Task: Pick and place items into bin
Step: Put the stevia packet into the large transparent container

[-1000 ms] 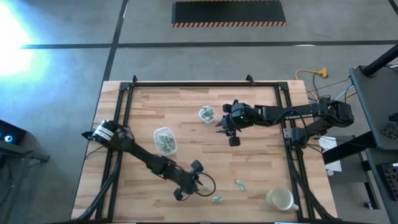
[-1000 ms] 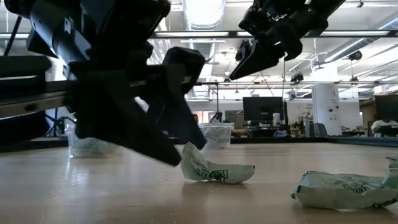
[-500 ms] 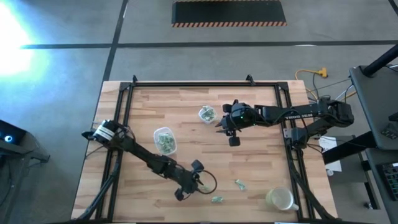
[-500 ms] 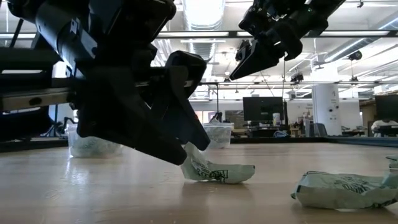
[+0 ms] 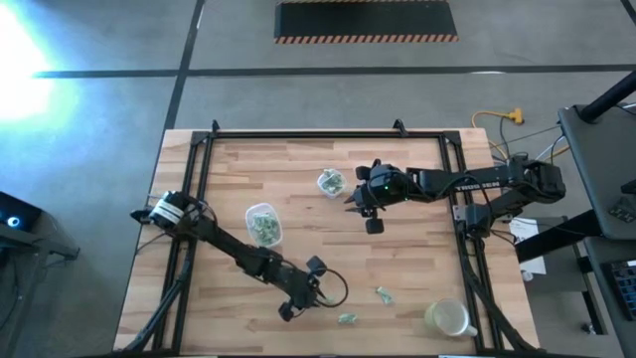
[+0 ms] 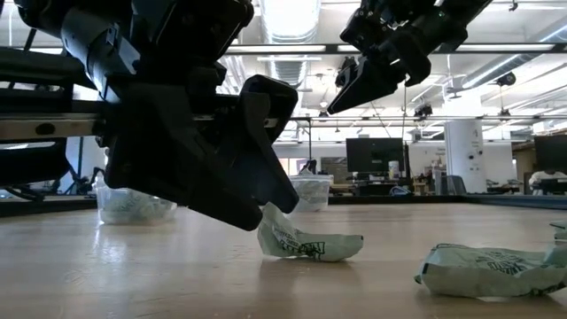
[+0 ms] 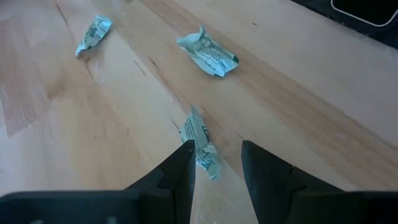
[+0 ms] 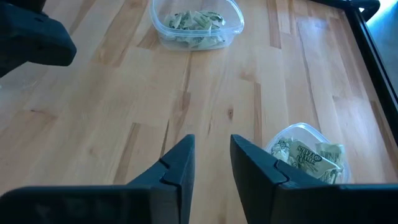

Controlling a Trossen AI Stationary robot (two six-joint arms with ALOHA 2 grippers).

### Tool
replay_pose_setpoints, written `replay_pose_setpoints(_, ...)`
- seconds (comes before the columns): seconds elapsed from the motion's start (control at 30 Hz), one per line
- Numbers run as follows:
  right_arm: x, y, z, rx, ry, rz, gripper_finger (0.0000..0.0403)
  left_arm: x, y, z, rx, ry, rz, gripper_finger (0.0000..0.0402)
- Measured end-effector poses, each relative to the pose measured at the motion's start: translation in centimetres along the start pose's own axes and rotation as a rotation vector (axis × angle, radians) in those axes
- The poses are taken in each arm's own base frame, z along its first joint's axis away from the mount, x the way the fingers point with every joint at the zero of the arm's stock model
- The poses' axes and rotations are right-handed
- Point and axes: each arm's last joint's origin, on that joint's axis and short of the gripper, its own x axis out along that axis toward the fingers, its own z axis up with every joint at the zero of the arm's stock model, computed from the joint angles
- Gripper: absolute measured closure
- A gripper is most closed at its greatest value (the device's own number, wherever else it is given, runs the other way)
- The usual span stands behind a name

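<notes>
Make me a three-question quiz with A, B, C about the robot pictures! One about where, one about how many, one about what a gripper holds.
1. What is the left gripper closest to?
A a tub
B a piece
C a cable

2. How many loose pieces lie on the table?
A one
B three
C six

3. What does the right gripper hold?
A a piece
B a tub
C nothing

Answers:
1 B: the piece lies right at its fingertips.
2 B: the left wrist view shows that one plus two more.
3 C: only bare wood shows between its open fingers.
</notes>
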Motion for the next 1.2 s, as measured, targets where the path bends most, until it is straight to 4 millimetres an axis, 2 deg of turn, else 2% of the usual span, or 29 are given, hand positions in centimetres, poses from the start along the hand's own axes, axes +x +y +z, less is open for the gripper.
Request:
replay_pose_setpoints(0.2,0.0,0.0,0.0,0.0,0.0,0.0,0.0316,0.0,0.0,0.1,0.001,-0.016,-0.004,0.0288)
replay_pose_setpoints(0.43,0.0,0.0,-0.1,0.003,0.005,0.001,0.0314,1.3,0.1,-0.7,-0.004,-0.042,-0.037,0.0288)
replay_pose_setpoints(0.97,0.0,0.0,-0.2,0.004,0.01,0.002,0.0326,1.3,0.4,-0.8,-0.01,-0.036,-0.03,0.029)
replay_pose_setpoints(1.07,0.0,0.0,-0.2,0.004,0.01,0.002,0.0324,1.3,0.6,-0.9,-0.013,-0.036,-0.026,0.0309)
replay_pose_setpoints(1.2,0.0,0.0,-0.2,0.004,0.01,0.002,0.0321,1.2,0.8,-0.9,-0.016,-0.035,-0.021,0.0362)
